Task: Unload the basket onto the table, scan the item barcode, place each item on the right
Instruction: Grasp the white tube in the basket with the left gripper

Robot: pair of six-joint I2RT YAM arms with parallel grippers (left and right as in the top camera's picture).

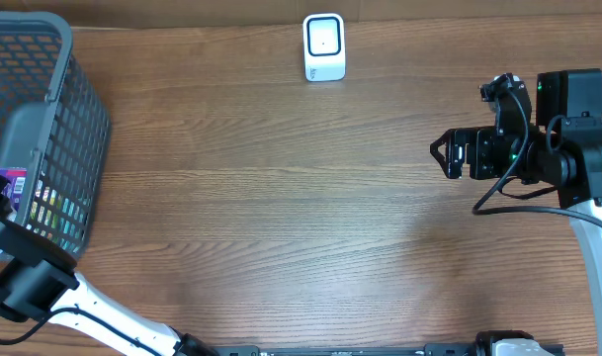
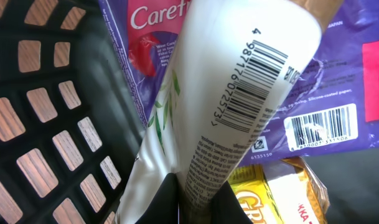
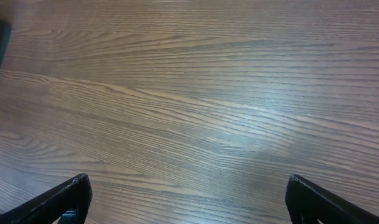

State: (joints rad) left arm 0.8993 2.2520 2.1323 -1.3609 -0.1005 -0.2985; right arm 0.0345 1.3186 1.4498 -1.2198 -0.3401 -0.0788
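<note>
I'm pinching the tube's (image 2: 239,93) end with my left gripper (image 2: 198,200) so its barcode's (image 2: 254,78) clear for the scanner (image 1: 323,46), right gripper (image 3: 189,194) spread.

Wooden table (image 1: 281,198) with basket (image 1: 83,138), scanner (image 1: 324,46)

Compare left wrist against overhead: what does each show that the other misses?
Left wrist only: the left gripper shut on a white tube, its barcode facing the camera, with a yellow pack underneath. Overhead only: the white scanner on the table and the right gripper, open. Both: the black mesh basket and a purple pack, only glimpsed from overhead.
</note>
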